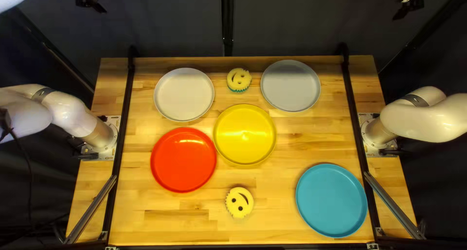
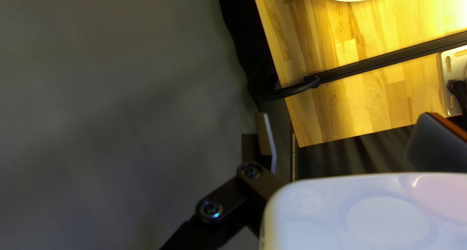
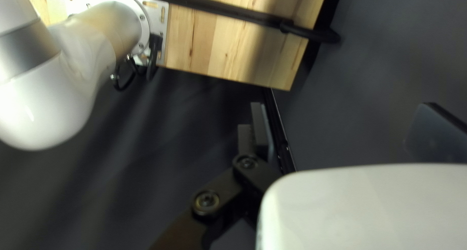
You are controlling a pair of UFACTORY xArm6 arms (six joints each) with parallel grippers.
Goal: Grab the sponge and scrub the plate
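Gaping beyond the table (image 1: 306, 138), before dark curtain (image 1: 170, 21), hang left end effector (image 1: 91, 3) and right end effector (image 1: 407, 8).

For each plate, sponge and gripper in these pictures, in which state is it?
Red plate: flat, upright
Yellow plate: flat, upright
Blue plate: flat, upright
White plate: flat, upright
Grey plate: flat, upright
Far sponge: smiley up, not held
Near sponge: smiley up, not held
Left gripper: jaws open
Right gripper: jaws open
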